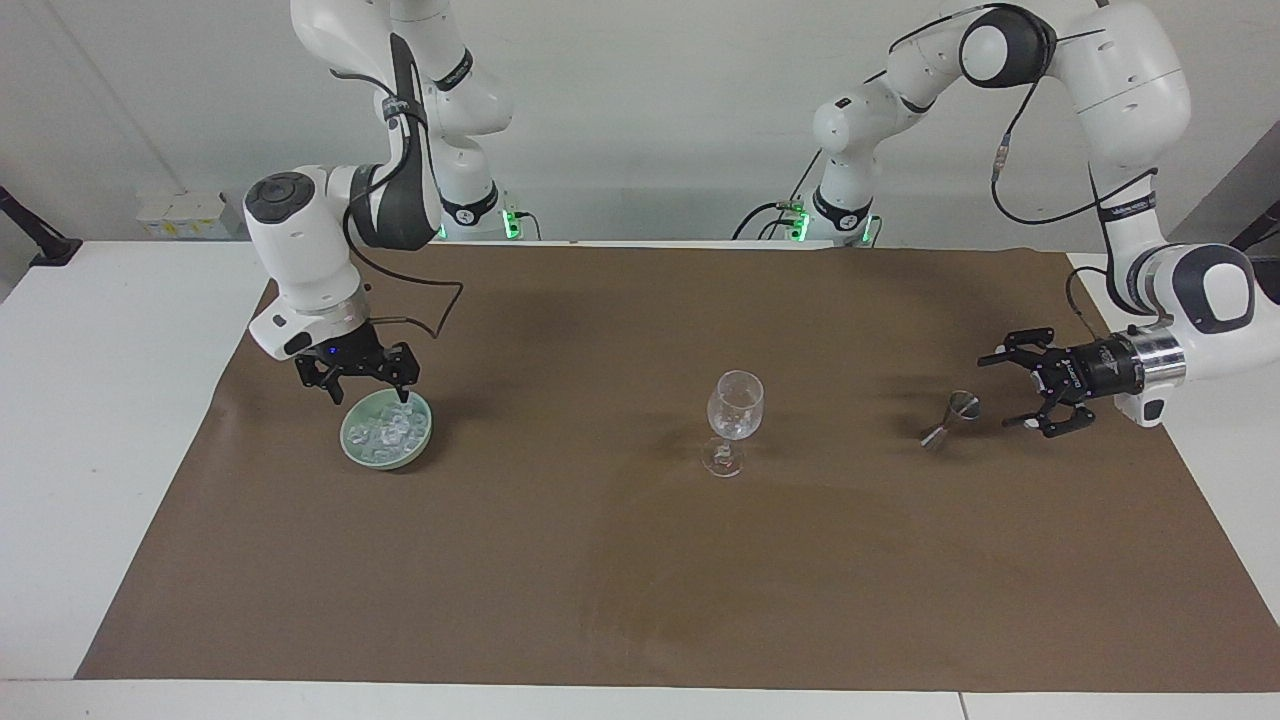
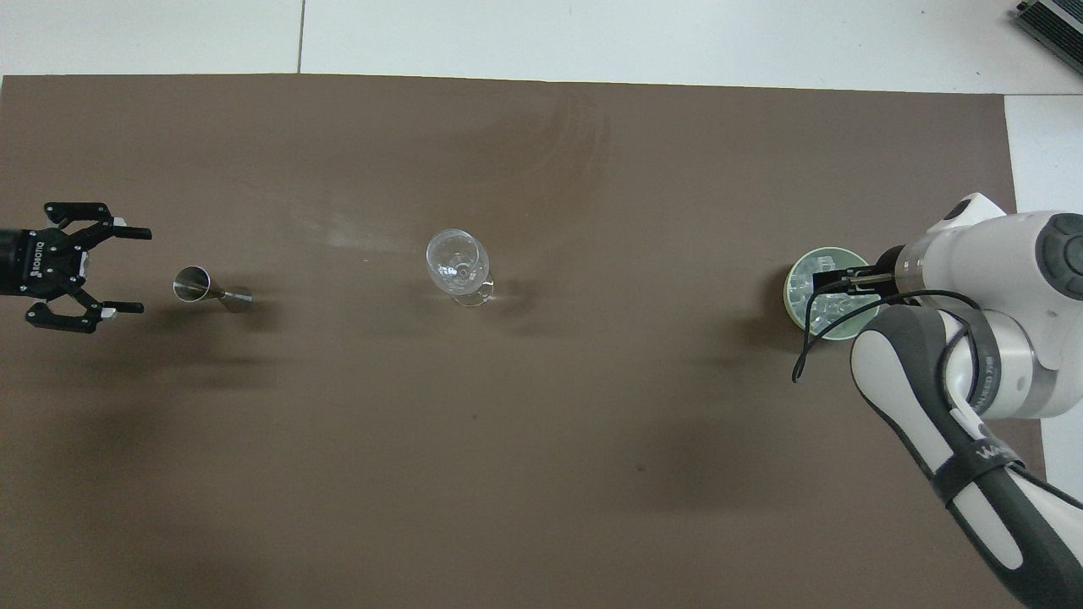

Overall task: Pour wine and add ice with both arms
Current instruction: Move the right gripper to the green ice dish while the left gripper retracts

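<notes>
A: Where is the ice (image 1: 388,430), and how is the step in hand best done?

B: The heap of small clear glassy cubes is seen in the pale green round dish (image 1: 352,447), toward the right arm's end of the brown mat-covered surface (image 1: 560,560). The black two-finger right gripper (image 1: 368,392) is held with its fingers spread, tips down, just over the edge of the dish nearer the robots; nothing is pinched. It is judged that one cube should be singled out, the fingers lowered to either side of it and pressed together gently, since wet, slick cubes are likely to squirt out. The dish rim should be cleared, or the dish may be pushed across the mat.

A: And the left gripper (image 1: 1012,390)?

B: It is held level and low over the left arm's end of the surface, fingers spread and empty, apart from the small steel double-cone measuring cup (image 1: 950,418). That cup is seen standing upright, so no pouring is judged possible from it as it stands.

A: What stands in the way?

B: Very little. The clear stemmed wine glass (image 1: 734,420) is stood upright near the middle, well apart from both dish and cup, and the stretch between dish and glass is unobstructed. The glass is judged top-heavy, so cubes should be released low over its bowl.
</notes>
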Controlling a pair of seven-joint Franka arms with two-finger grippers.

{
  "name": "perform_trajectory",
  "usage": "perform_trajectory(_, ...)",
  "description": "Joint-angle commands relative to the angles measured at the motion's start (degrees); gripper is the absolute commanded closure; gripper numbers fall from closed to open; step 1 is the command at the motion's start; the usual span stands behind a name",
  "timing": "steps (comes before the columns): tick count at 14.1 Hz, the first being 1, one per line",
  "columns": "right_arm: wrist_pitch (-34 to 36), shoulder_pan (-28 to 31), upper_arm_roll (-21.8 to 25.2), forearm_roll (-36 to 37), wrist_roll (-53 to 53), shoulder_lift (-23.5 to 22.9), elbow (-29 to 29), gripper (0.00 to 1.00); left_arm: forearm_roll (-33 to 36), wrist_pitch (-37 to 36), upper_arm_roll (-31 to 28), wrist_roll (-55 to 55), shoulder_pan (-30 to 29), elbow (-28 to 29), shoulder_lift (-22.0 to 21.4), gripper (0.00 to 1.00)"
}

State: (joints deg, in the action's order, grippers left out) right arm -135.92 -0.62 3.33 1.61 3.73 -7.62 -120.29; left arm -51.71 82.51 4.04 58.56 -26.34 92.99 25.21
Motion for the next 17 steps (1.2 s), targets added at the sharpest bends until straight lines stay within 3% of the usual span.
perform_trajectory(1, -3.12, 0.36, -0.08, -0.29, 1.45, -1.87, -0.12, 0.03, 9.39, -0.6, -0.35, -5.88, 4.18, -6.31, -1.03, 0.0)
perform_trajectory(4, -3.21, -0.08, -0.08, -0.29, 1.01, -2.31, -0.12, 0.16, 18.56, -0.07, -0.35, -12.75, 8.32, -8.78, -5.34, 0.0)
perform_trajectory(8, -3.91, -0.26, -0.17, -0.38, 0.92, -3.02, -0.64, 0.37, 29.88, -0.42, -0.35, -28.11, 11.05, -13.97, -5.44, 0.0)
perform_trajectory(11, -4.0, -0.26, -0.08, -0.38, 0.84, -3.02, -1.08, 0.37, 38.84, -0.24, -0.44, -41.04, 13.85, -17.65, -5.44, 0.0)
perform_trajectory(14, -4.0, -0.34, -0.17, -0.38, 0.75, -2.93, -1.52, 0.37, 47.47, 1.86, -0.26, -50.1, 18.07, -18.99, -9.02, 0.0)
perform_trajectory(17, -4.0, -0.34, -0.17, -0.38, 0.84, -2.93, -1.52, 0.53, 48.54, 2.13, -0.26, -50.92, 20.02, -18.72, -12.64, 0.0)
